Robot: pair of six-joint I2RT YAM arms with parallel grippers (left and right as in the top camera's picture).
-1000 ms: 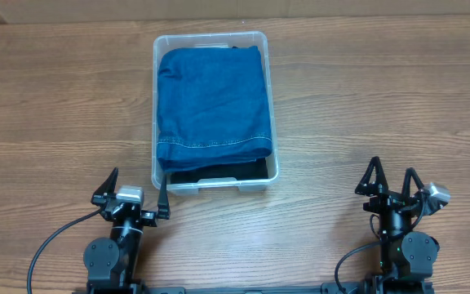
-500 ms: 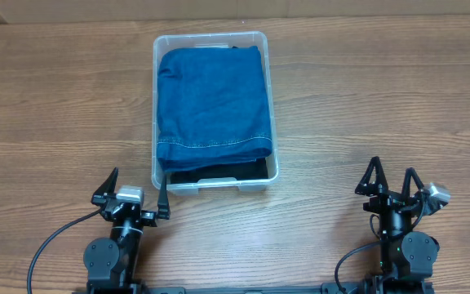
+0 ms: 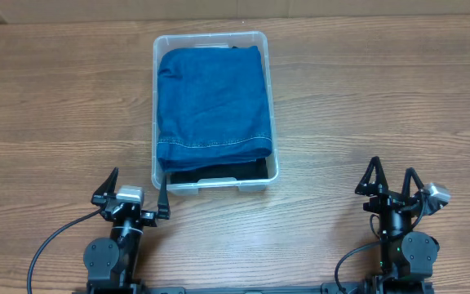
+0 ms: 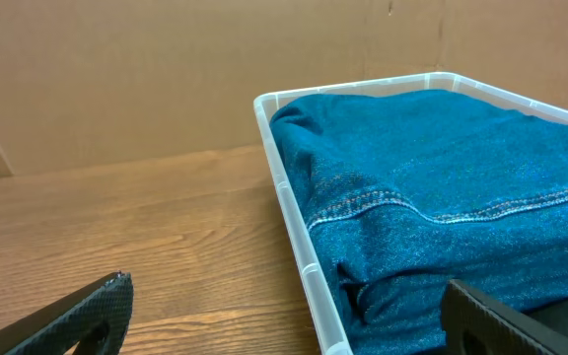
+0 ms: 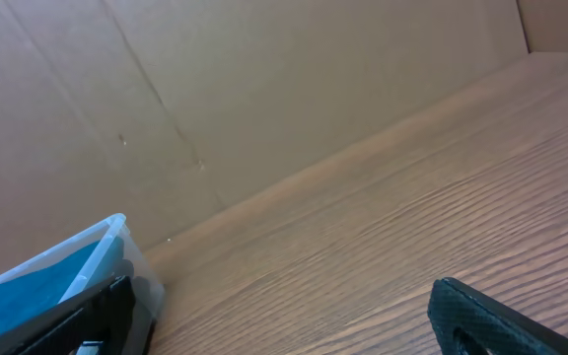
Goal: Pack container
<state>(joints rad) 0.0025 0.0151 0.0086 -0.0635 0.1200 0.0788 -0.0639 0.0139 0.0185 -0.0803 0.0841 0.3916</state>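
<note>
The container (image 3: 215, 187) sits on the wooden table (image 3: 365, 98), long axis running straight away from the arms, a short end facing them. Folded blue denim (image 3: 210, 98) fills it. The left gripper (image 3: 135, 189) is spread wide and empty, just beside the near left corner. The right gripper (image 3: 392, 175) also gapes, well apart to the right.

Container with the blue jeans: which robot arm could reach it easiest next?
Left, probably. The left fingers, open, sit just in front of the container, one tip close to its near-left corner. The right fingers are open too, but much farther off to the side.
</note>
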